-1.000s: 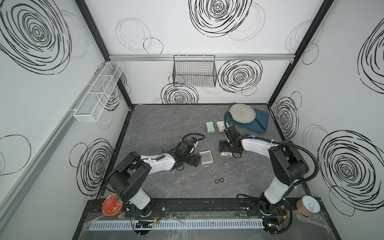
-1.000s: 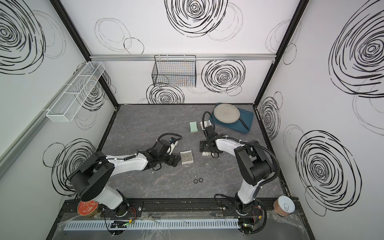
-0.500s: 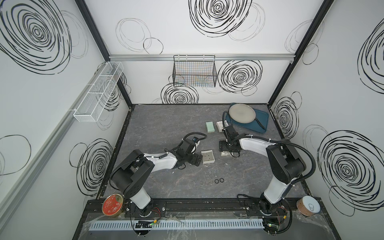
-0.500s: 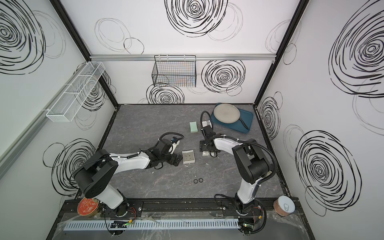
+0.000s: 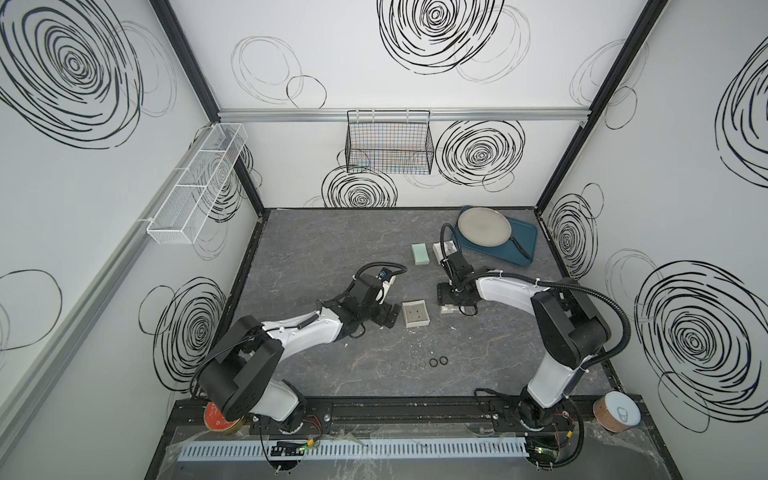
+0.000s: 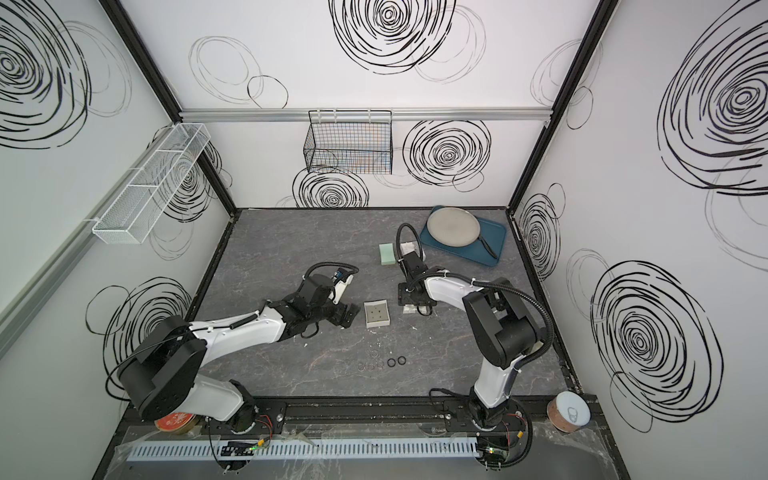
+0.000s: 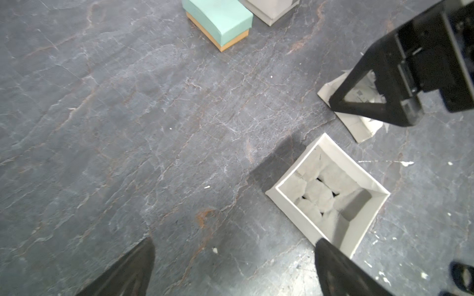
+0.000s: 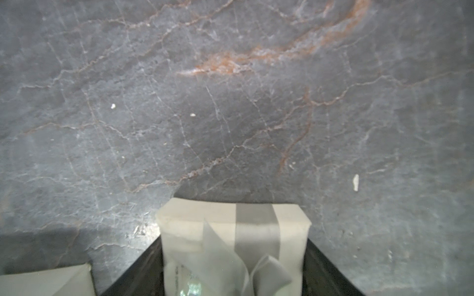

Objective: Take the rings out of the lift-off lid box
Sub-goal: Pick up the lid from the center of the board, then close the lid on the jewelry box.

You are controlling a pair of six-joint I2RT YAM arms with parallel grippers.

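— Room to move?
— Grey table bare along its left side and rear; blue tray fills the right rear corner.
— Arms?
— My left arm lies low, stretched toward centre; left pincer spread wide, just beside the open box. My right arm bends down over a white card piece; right pincer straddles it, fingers against both sides; pinching or not, I cannot tell.
— Rings?
— Rings out of the box, flat on the table between it and the front edge; row runs side to side, black pair at its right end.
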